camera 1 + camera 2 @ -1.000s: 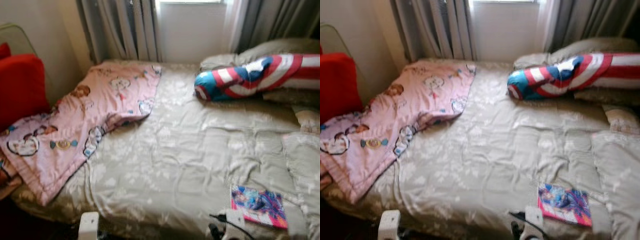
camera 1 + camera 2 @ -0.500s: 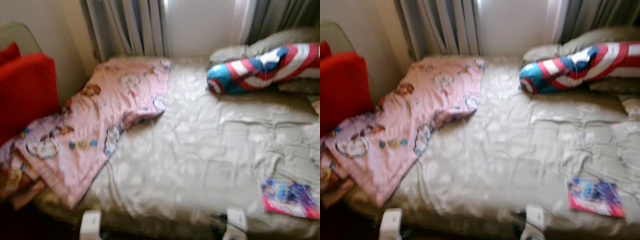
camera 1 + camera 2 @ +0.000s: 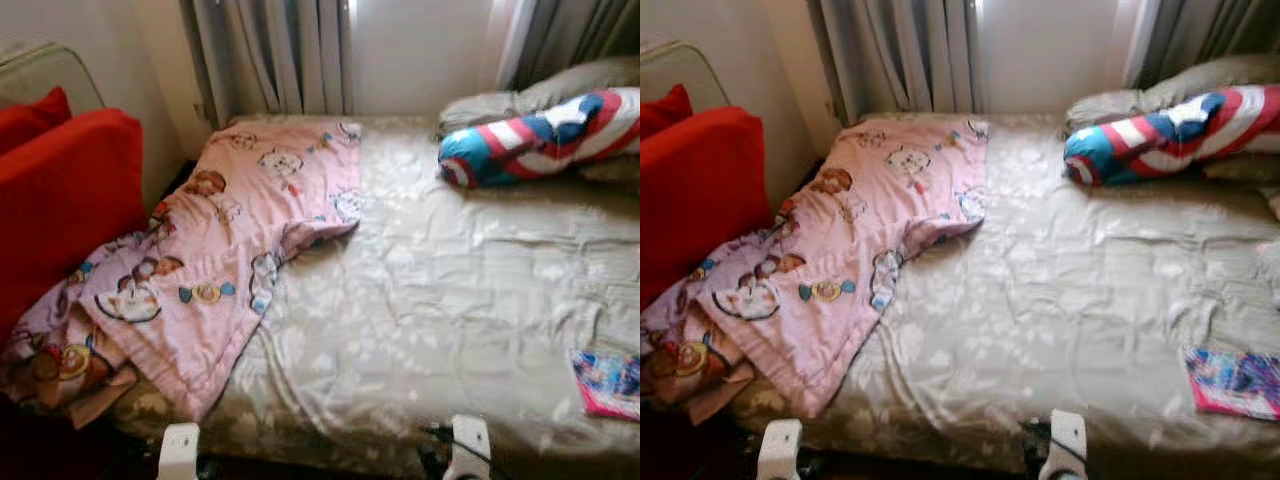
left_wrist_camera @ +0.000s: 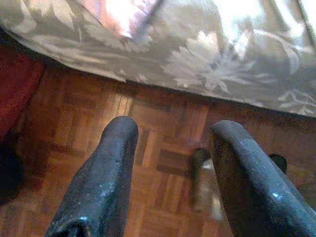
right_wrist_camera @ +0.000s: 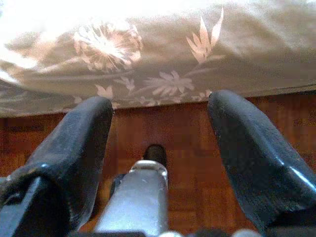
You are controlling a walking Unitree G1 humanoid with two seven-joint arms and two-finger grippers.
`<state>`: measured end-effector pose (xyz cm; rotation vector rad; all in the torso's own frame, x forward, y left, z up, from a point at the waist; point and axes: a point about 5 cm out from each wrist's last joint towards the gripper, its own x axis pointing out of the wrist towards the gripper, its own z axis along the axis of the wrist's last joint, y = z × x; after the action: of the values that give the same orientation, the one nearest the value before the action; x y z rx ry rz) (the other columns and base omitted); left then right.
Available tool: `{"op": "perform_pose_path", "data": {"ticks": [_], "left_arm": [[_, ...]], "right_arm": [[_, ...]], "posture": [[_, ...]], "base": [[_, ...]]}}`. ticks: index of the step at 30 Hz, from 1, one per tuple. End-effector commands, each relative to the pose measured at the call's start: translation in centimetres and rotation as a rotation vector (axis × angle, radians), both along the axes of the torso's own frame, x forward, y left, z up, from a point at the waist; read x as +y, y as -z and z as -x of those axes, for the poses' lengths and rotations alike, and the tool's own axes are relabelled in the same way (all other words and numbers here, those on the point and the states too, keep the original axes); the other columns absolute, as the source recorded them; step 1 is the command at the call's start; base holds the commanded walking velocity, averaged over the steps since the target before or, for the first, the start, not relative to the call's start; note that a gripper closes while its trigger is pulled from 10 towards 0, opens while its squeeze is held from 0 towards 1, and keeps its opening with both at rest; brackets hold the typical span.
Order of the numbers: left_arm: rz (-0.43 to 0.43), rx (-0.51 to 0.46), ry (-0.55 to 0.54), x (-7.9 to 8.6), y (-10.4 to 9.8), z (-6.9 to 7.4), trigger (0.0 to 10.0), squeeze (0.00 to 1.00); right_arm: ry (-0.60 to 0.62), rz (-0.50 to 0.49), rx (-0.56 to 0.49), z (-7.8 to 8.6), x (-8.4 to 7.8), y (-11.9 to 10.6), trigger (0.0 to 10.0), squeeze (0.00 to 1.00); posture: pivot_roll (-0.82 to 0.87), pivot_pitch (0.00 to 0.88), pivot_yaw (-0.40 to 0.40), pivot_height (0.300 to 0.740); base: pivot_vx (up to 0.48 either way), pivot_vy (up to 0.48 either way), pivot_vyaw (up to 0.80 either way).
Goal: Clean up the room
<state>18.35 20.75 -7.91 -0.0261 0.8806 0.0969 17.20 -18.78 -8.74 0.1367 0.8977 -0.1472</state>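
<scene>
Two white, rounded block-shaped parts of the robot are seen at the lower edge of the head views, the left arm (image 3: 178, 452) and the right arm (image 3: 470, 445); a thin black cable is seen beside the right one. The left claw (image 4: 170, 148) is formed of two long black fingers (image 4: 106, 173), rounded at the tips, glossy and lightly scuffed with pale specks. The right claw (image 5: 160, 123) is made of two similar broad black fingers (image 5: 79, 148), with a silver cylindrical part seen between them.

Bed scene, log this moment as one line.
pink blanket rumpled on bed | book near edge | both grippers low, jaws open, empty
</scene>
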Motion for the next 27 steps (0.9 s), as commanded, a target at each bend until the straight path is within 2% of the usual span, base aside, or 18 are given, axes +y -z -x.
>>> {"op": "perform_pose_path", "data": {"ticks": [1,19,27], "left_arm": [[-0.025,0.007,-0.004,0.86,-0.07,0.17,10.0,0.00],[-0.020,-0.006,-0.025,0.73,-0.18,-0.10,10.0,0.00],[-0.025,-0.015,-0.030,0.83,-0.25,-0.16,10.0,0.00]], "right_arm": [[-0.012,-0.017,-0.019,-0.62,0.81,-0.20,10.0,0.00],[-0.015,-0.008,-0.023,-0.98,0.66,-0.37,10.0,0.00],[-0.050,0.007,-0.032,-1.02,0.74,-0.42,10.0,0.00]], "posture": [[0.00,0.000,0.033,0.740],[0.01,0.000,0.018,0.740],[0.01,0.004,0.023,0.740]], "base": [[0.000,0.405,0.00],[0.000,0.401,0.00],[0.000,0.031,0.10]]}}
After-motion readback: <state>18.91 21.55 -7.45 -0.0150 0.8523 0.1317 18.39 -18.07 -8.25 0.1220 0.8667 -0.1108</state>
